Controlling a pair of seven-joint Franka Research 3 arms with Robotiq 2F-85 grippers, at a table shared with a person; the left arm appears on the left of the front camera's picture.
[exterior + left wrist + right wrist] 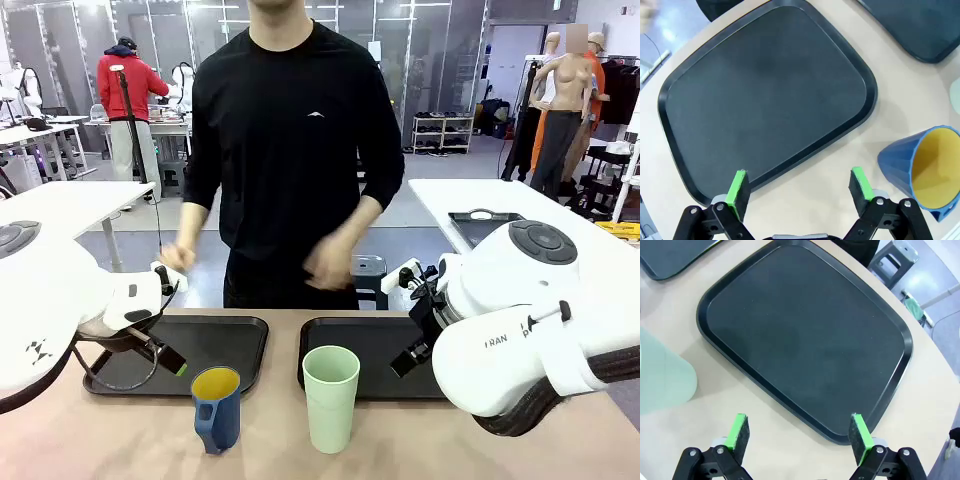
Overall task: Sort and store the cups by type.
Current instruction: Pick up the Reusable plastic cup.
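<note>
A dark blue mug [216,408] with a handle and yellow inside stands near the table's front edge. To its right is a taller pale mint-green tumbler [331,398]. My left gripper [168,358] hovers over the front of the left black tray [225,340], left of the mug. In the left wrist view the left gripper [799,186] is open and holds nothing, with the mug [922,170] lying off to its right. My right gripper [410,358] hangs over the right black tray [365,340]. The right wrist view shows the right gripper [799,434] open and holding nothing, with the tumbler [660,375] at left.
Both trays [765,90] [805,330] are bare and lie side by side across the table's middle. A person in black stands at the far edge, with one hand [180,255] and the other hand [330,262] raised above the trays.
</note>
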